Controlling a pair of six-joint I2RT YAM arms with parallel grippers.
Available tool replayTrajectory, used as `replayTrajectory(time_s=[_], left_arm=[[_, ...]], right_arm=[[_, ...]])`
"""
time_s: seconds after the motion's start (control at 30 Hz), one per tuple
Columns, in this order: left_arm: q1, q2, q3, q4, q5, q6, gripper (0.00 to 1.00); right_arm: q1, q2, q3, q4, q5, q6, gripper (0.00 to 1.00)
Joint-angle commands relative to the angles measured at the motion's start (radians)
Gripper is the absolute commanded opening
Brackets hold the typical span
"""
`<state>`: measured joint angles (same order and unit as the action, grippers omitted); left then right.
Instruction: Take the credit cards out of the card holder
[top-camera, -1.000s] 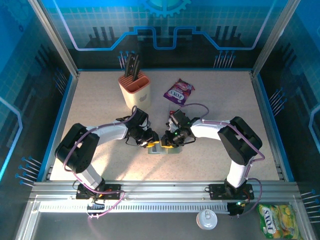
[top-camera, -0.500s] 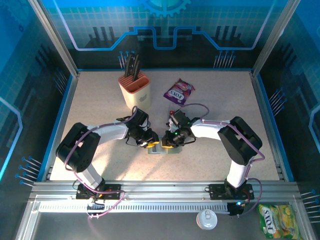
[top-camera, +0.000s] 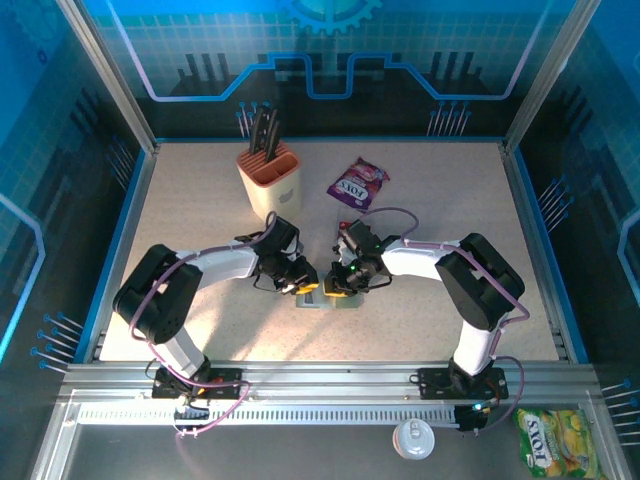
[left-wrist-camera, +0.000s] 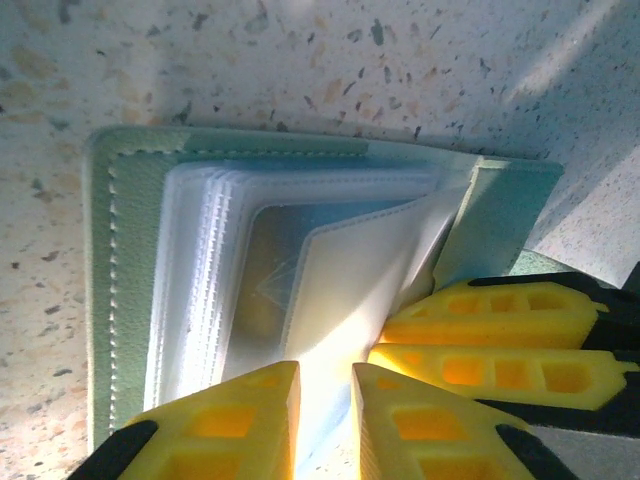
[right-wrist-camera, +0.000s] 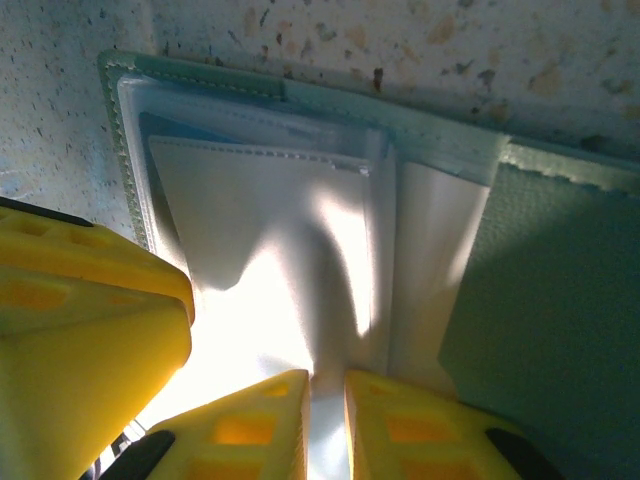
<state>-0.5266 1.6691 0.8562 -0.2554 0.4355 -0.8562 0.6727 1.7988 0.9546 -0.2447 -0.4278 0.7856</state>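
Card holder (top-camera: 312, 299) open flat (clear sleeves (left-wrist-camera: 300, 270) up), long axis left-right.

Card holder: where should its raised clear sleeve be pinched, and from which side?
Pinch the raised sleeve by its loose edge, from the left gripper's side. That leaf curls up off the flat stack in the card holder, so fingers can straddle it; the rest lie flush.

Recorded on speckled beige worktop (top-camera: 200, 215): beige-and-orange knife block (top-camera: 268, 180), upright, holding dark-handled knives, toward far side. Purple foil snack packet (top-camera: 358, 183) lying flat to its right, apart. Past near rail: white round lid (top-camera: 413, 438), yellow-green snack packet (top-camera: 557, 443).
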Motion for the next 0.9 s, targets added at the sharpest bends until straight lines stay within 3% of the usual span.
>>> replayTrajectory(time_s=[0.0, 0.2, 0.37, 0.87], left_arm=[[-0.006, 0.003, 0.029, 0.002, 0.016, -0.012, 0.21], [-0.006, -0.004, 0.030, -0.015, 0.004, -0.009, 0.21], [-0.009, -0.025, 0.042, -0.076, -0.047, 0.012, 0.27], [-0.009, -0.023, 0.017, 0.005, -0.013, -0.033, 0.31]], right_arm=[[-0.009, 0.001, -0.013, -0.019, -0.012, -0.003, 0.18], [-0.012, 0.002, -0.022, -0.014, -0.007, 0.000, 0.18], [-0.031, 0.001, -0.048, 0.013, -0.028, 0.003, 0.15], [-0.064, 0.005, -0.127, 0.143, -0.115, 0.050, 0.13]])
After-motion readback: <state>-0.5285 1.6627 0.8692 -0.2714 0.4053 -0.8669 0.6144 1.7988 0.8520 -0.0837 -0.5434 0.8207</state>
